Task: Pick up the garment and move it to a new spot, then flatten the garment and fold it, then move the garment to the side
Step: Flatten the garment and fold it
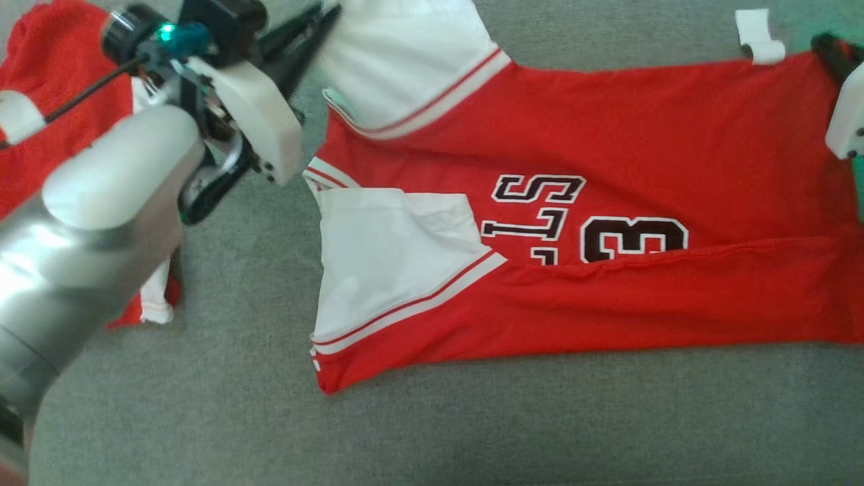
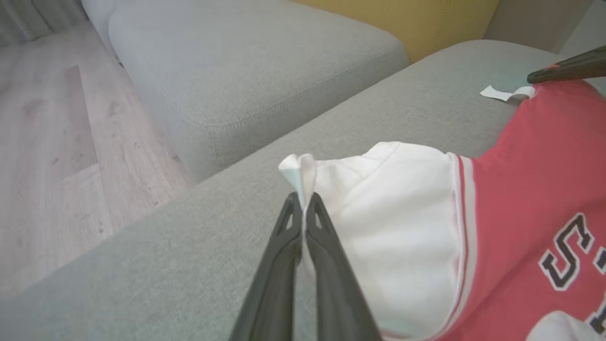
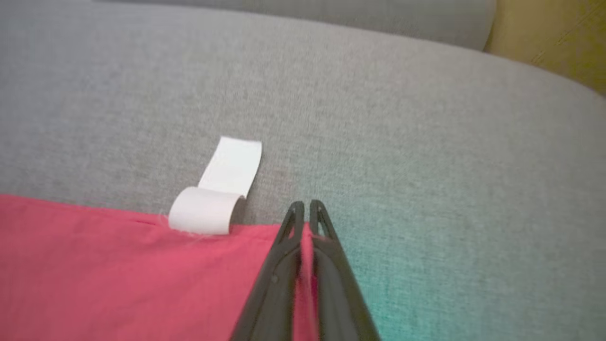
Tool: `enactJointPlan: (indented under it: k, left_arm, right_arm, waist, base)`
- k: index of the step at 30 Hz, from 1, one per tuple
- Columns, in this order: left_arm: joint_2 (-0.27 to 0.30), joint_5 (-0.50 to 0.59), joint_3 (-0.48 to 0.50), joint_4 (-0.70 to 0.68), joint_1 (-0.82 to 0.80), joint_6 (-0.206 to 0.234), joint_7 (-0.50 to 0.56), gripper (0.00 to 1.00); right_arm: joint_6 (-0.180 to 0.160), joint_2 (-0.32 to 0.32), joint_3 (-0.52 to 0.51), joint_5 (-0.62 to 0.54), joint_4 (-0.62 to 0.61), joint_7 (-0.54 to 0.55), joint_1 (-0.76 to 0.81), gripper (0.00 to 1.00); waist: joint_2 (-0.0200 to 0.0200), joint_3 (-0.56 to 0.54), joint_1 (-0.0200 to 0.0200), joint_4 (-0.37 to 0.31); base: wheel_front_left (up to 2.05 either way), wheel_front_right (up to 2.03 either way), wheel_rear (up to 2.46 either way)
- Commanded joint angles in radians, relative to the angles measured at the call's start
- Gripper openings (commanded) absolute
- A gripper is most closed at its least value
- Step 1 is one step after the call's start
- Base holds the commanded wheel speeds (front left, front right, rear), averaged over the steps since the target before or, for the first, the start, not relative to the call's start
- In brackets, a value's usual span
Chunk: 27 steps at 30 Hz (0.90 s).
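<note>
Head view: red jersey (image 1: 607,135) with white sleeves lies flat on a grey fabric sofa seat (image 1: 472,432), collar end to the left, hem to the right. Black lettering and a number on the chest. The near long side is folded over toward the middle and covers the lower part of the print. Near sleeve (image 1: 385,256) is folded in on top of the body; far sleeve (image 1: 405,61) sticks out at the far left. White tag (image 1: 756,34) hangs off the far hem edge and rests on the seat.

Left gripper (image 1: 324,17) is at the far sleeve. In the left wrist view its fingers are pressed together, pinching a bunched edge of that white sleeve (image 2: 298,173). Right gripper (image 1: 820,40) is at the far right hem corner; in the right wrist view it is (image 3: 307,208) clamped on red fabric just beside the tag.

A second red garment (image 1: 61,74) with white trim sits crumpled at the far left of the seat, apart from the jersey, partly behind the left forearm.

Room: another grey sofa section (image 2: 260,61) beyond the seat, a yellow cushion (image 2: 426,23) behind it, and a pale wood plank floor (image 2: 57,142) to the side. Greenish light tints the seat near the right gripper.
</note>
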Motion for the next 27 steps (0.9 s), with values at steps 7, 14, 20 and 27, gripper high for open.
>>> enactJointPlan:
  k: [7, 14, 20, 27]
  left_arm:
    - [0.033, 0.034, 0.061, 0.066, -0.123, 0.013, -0.054, 0.0]
    - [0.012, 0.057, 0.077, 0.157, -0.187, 0.01, -0.111, 0.0]
    - [-0.01, 0.076, 0.068, 0.216, -0.191, 0.004, -0.172, 0.0]
    - [-0.003, 0.074, 0.022, 0.204, -0.136, -0.027, -0.17, 0.0]
  right_arm:
    - [-0.001, -0.003, 0.012, 0.005, -0.024, -0.185, -0.073, 0.0]
    - [-0.001, 0.022, 0.031, -0.005, -0.006, -0.315, -0.125, 0.0]
    - [-0.001, 0.034, 0.069, 0.02, 0.006, -0.367, -0.12, 0.0]
    - [-0.001, 0.003, 0.131, 0.09, -0.019, -0.368, -0.059, 0.0]
  waist:
    - [0.0, -0.016, 0.0, -0.027]
    - [0.0, -0.012, 0.0, -0.045]
    - [0.0, -0.026, 0.0, -0.047]
    - [0.0, -0.073, 0.0, -0.039]
  base:
    - [0.0, 0.0, 0.0]
    - [0.0, 0.0, 0.0]
    - [0.0, 0.0, 0.0]
    - [0.0, 0.0, 0.0]
